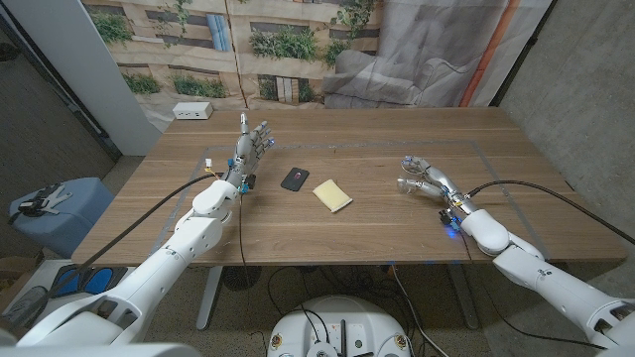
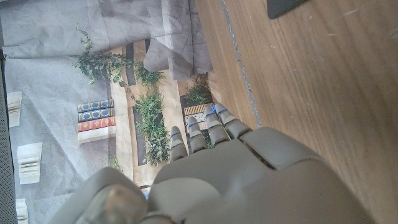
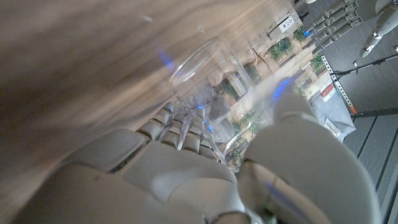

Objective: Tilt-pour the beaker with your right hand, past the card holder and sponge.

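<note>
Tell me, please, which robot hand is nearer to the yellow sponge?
The right. The left robot hand stands just past the black card holder from the sponge; the right robot hand, holding the beaker, is nearer.

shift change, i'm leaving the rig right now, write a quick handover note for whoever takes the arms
Right hand: grips the clear plastic beaker, tilted over, low above the wooden table on its right side.
Left hand: holds nothing, fingers raised, left of the small black card holder.
Flat yellow sponge lies beside the card holder, mid-table; both are apart from the beaker.
Done: beaker picked up and tipped.
Left: probably finish the tilt-pour and set the beaker down. Whether anything is in the beaker cannot be told; the right wrist view is blurred.
</note>
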